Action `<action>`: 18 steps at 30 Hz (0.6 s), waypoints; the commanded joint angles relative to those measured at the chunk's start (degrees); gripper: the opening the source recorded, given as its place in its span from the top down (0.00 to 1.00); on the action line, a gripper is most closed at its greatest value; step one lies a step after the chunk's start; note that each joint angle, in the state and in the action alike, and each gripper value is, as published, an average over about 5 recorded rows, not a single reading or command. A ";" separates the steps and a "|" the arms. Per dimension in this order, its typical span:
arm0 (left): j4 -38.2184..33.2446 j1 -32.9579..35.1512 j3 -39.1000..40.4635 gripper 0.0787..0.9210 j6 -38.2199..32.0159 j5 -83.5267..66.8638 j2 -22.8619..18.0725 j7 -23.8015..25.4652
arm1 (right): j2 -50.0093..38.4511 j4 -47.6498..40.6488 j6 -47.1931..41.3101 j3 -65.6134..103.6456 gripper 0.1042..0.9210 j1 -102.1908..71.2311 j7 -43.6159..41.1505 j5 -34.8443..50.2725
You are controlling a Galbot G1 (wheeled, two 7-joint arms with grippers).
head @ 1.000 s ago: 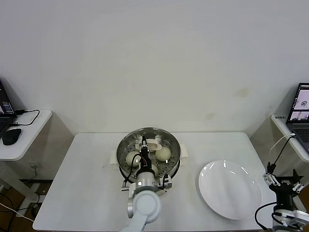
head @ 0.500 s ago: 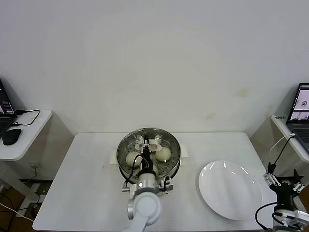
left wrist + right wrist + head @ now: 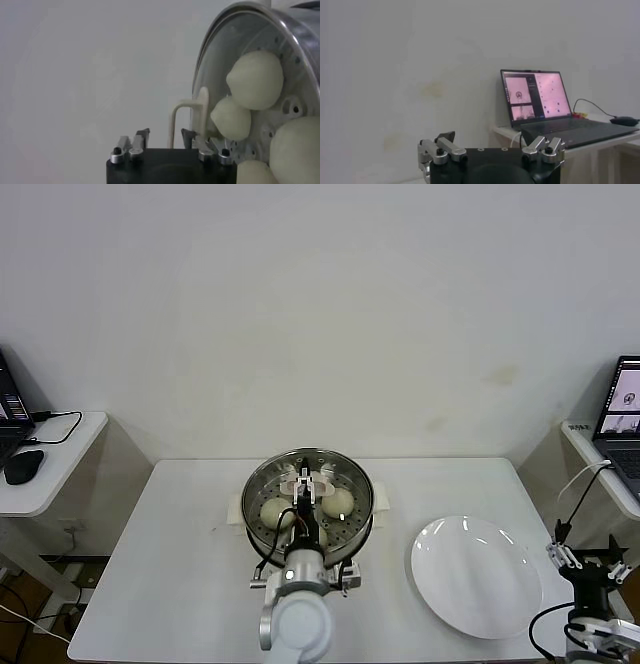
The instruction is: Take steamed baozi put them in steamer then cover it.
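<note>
Round stainless-steel steamer holds soft, dentable cream-white buns; cradle sides gently. Left gripper, apparently spread wide, hovers at centre. Right gripper, four o'clock, open, empty.

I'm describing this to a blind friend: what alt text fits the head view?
A robot's left gripper hangs open over a steel steamer mid-table, with cream baozi on its tray and a clear cover on. A bare white plate lies to the right, near the right gripper, open at the table's edge.
</note>
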 commanded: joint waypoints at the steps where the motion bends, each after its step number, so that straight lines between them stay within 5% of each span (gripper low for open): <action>1: -6.95 3.10 0.37 0.18 -0.09 -1.07 1.37 0.74 | -0.09 0.10 -0.06 0.01 0.12 -0.08 -0.02 0.00; 14: -23.35 11.32 -1.87 0.12 0.22 -7.14 6.97 2.42 | -1.30 1.03 -1.38 -2.37 0.12 -1.43 -0.13 0.59; 18: -28.22 14.45 -7.77 0.12 0.18 -18.43 10.74 -0.83 | -4.42 2.42 -4.51 -5.18 0.12 -3.10 -0.13 3.58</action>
